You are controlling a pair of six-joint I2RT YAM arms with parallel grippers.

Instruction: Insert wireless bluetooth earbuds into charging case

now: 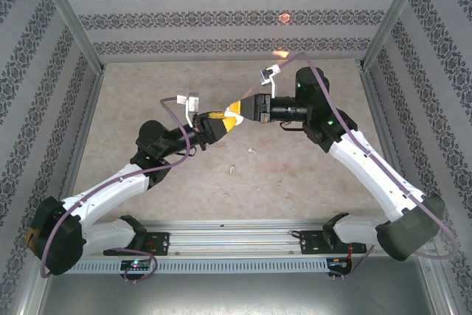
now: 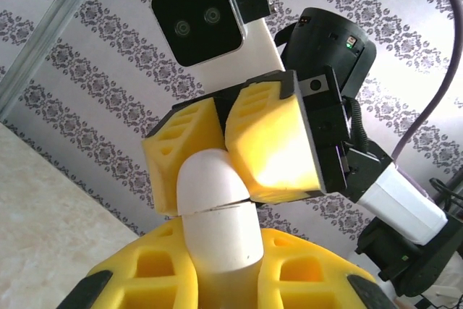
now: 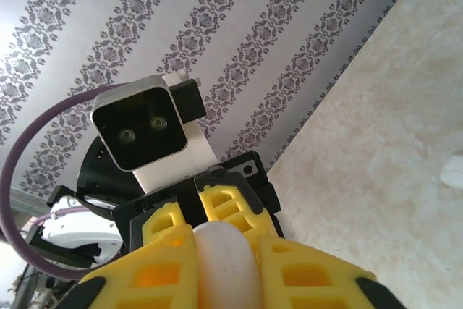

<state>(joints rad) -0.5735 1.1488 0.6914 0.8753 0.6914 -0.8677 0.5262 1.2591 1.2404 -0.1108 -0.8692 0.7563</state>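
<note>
The table (image 1: 295, 182) lies bare and pale beneath us, and above its middle the left arm (image 1: 110, 189) and the right arm (image 1: 369, 160) meet nose to nose in the air.

The left gripper (image 2: 224, 269) is clamped on the lower half of the charging case (image 2: 221, 240), its yellow fingers hugging both sides. Opposite it, the right gripper (image 2: 221, 161) has its two yellow fingers pressed against the rounded upper half, so we read it as closed on the case too.

The case is thus held off the table between both pincers, standing on end in the left wrist view. Its seam (image 2: 217, 206) shows as a thin line with the lid down.

Two tiny white pieces, which we take for the earbuds (image 1: 251, 150), lie on the table well below and apart from the case, the second one (image 1: 231, 170) a little nearer the bases.

We judge the step in hand to be opening the case. Next, the left gripper should let go and grip the case afresh while the right holds firm; the glossy shell could slip.
</note>
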